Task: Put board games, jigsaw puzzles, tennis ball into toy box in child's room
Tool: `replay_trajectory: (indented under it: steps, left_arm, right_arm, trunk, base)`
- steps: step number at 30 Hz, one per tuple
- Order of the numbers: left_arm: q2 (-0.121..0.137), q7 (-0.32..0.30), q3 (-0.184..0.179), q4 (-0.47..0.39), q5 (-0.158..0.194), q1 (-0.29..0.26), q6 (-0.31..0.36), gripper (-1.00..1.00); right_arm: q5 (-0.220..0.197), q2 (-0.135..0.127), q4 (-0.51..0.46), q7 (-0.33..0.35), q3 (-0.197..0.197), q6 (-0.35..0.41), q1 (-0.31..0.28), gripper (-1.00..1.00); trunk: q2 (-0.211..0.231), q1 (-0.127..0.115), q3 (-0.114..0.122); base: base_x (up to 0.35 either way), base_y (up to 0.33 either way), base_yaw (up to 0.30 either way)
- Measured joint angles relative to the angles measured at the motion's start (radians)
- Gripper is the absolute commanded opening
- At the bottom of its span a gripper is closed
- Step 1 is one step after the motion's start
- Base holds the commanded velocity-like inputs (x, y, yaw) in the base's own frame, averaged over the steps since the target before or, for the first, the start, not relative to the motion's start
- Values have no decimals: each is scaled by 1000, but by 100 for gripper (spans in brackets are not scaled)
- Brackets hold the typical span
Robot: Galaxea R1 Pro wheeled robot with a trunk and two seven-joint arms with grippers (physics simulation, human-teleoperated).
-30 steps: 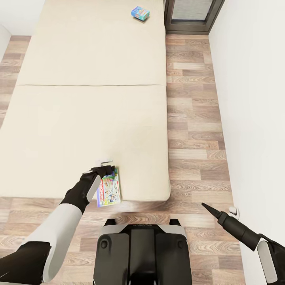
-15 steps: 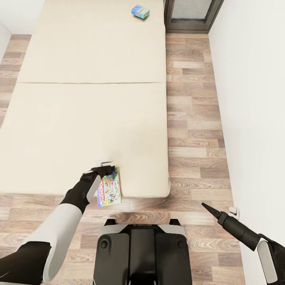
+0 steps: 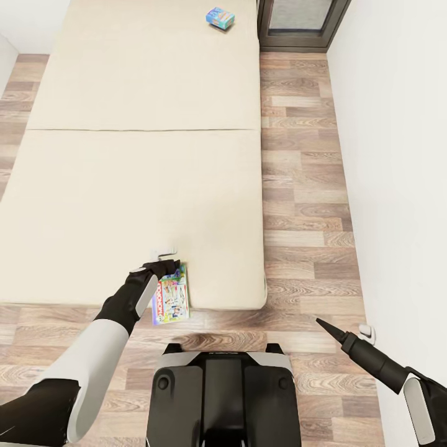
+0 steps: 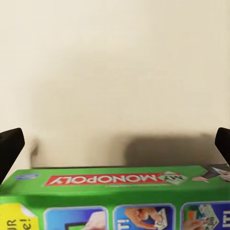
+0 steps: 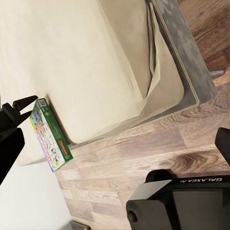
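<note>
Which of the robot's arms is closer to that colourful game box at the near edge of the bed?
The left. Its left gripper is at the game box, by its far end. The right gripper hangs off to the side over the floor, well apart.

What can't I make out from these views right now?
- Left gripper: in the head view the wrist covers where its fingers meet the Monopoly box; in the left wrist view its fingertips are cut off by the edges.
- Blue box: print too small to read.
- Right gripper: finger gap unclear.

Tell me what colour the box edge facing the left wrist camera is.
Green, with a red Monopoly banner, on the board game; clearest in the left wrist view.
</note>
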Motion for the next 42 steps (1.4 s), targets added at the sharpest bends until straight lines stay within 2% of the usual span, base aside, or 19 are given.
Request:
replay_trajectory:
  steps: [15,25,28,29,30,32,34,36,37,39,40,42]
  left_arm:
    - [2,0,1,0,0,0,-1,100]
    - [8,0,16,-3,2,0,-3,100]
    - [15,-1,20,-31,4,0,2,100]
    - [26,-2,27,-65,6,0,9,100]
    - [36,-1,39,-92,8,0,15,100]
    - [49,-3,89,-143,11,1,46,100]
    - [56,-7,169,-180,13,1,98,100]
    - [70,-11,264,-205,14,1,154,100]
    - [76,-13,286,-209,15,2,170,100]
    - [115,-45,346,-217,14,2,237,100]
    - [128,-61,355,-218,16,2,255,100]
    - [194,-152,378,-218,26,3,314,100]
  right_arm:
    - [0,0,-1,0,0,0,0,100]
    - [-1,0,-1,0,0,0,0,100]
    - [-1,0,-1,0,0,0,0,100]
    - [-1,0,-1,0,-1,0,0,100]
    - [0,0,-1,0,-3,0,0,100]
    - [0,1,0,0,-11,0,0,100]
    - [0,1,0,1,-17,0,0,100]
    - [-1,1,0,1,-20,0,0,100]
    - [0,1,0,1,-20,0,0,100]
    - [-1,2,0,2,-21,0,0,100]
    - [-1,2,0,2,-21,0,0,100]
    - [0,2,0,2,-21,0,0,100]
  trunk:
    - [0,0,0]
    - [0,0,0]
    - [0,0,0]
    - [0,0,0]
    - [0,0,0]
    - [0,0,0]
    - [0,0,0]
    - [0,0,0]
    - [0,0,0]
    - [0,0,0]
    - [0,0,0]
    - [0,0,0]
  base:
    - [-18,0,0]
    - [-1,0,0]
    - [0,0,0]
    - [0,0,0]
    - [0,0,0]
    - [0,0,0]
    - [0,0,0]
    - [0,0,0]
    - [0,0,0]
    - [0,0,0]
    - [0,0,0]
    - [0,0,0]
